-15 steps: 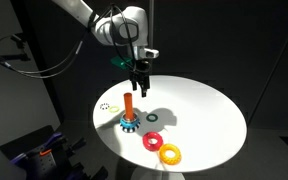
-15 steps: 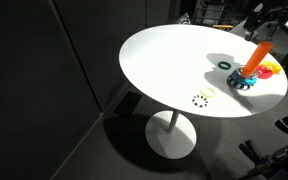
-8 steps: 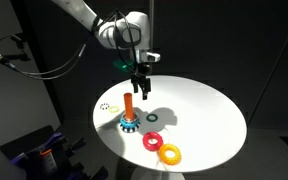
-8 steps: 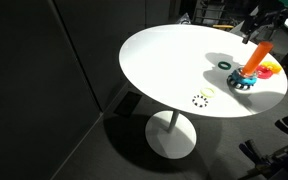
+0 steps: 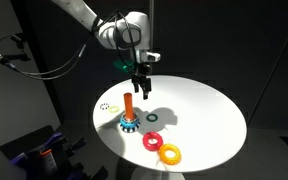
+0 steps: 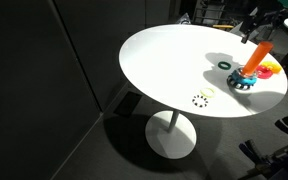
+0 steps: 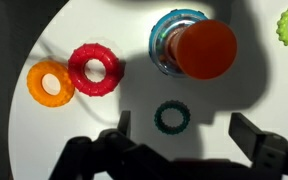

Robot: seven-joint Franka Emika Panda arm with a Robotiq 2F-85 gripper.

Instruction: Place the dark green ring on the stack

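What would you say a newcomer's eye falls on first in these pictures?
First the brightly lit round white table in a dark room, with the stack, an orange peg with a blue toothed ring round its base, near one edge. Then the open gripper hanging above the table beside the peg; the wrist view shows the dark green ring lying flat below it, a red ring off to one side.

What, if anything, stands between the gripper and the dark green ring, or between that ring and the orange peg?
Nothing visible. The open gripper hangs above the dark green ring, which lies on bare table beside the orange peg; the red ring sits aside.
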